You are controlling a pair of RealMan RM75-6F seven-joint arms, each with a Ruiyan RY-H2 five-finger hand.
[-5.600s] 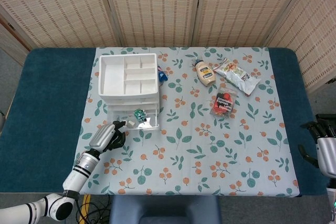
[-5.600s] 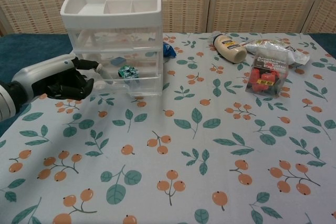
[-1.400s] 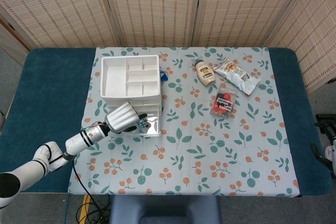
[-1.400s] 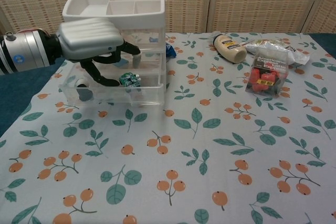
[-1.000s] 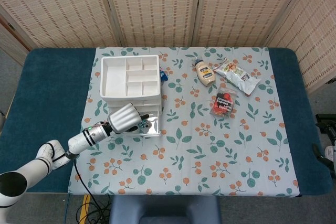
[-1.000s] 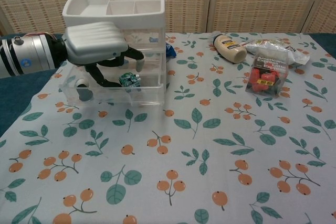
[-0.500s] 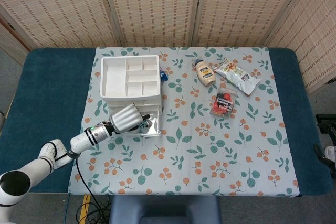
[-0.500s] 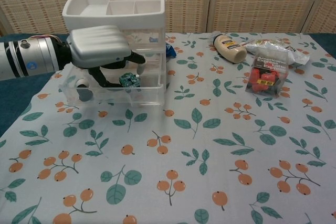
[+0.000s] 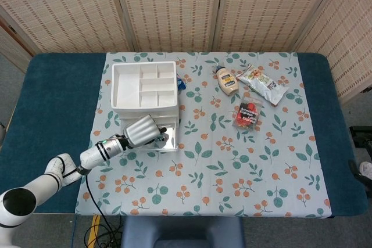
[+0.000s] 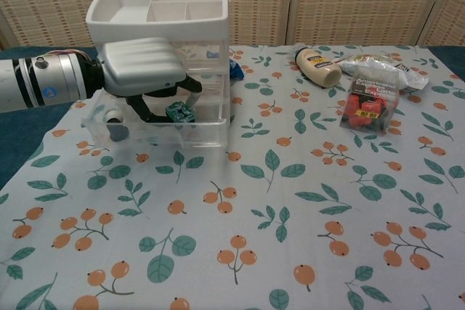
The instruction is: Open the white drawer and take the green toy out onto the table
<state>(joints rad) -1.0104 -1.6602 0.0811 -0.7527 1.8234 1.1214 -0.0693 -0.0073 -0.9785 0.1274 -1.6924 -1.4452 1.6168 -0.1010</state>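
The white drawer unit (image 9: 144, 85) (image 10: 156, 1) stands at the back left of the floral cloth, its clear bottom drawer (image 10: 207, 130) pulled out. The green toy (image 10: 176, 112) lies on that drawer's floor. My left hand (image 9: 141, 130) (image 10: 138, 67) reaches into the drawer from the left, palm down over the toy. Its dark fingers curl down at the toy's left and the thumb arches to its right, with a gap. In the head view the hand hides the toy. Only a sliver of my right hand (image 9: 365, 169) shows at the right edge.
A mayonnaise bottle (image 9: 227, 81), a snack bag (image 9: 263, 84) and a red packet (image 9: 246, 115) lie at the back right. A blue item (image 9: 180, 82) sits behind the drawer unit. A small grey-and-white piece (image 10: 115, 123) lies in the drawer's left end.
The left hand has slid a little further right into the drawer and its fingers have drawn closer around the toy. The toy has not moved. The right hand has slipped almost out of view.
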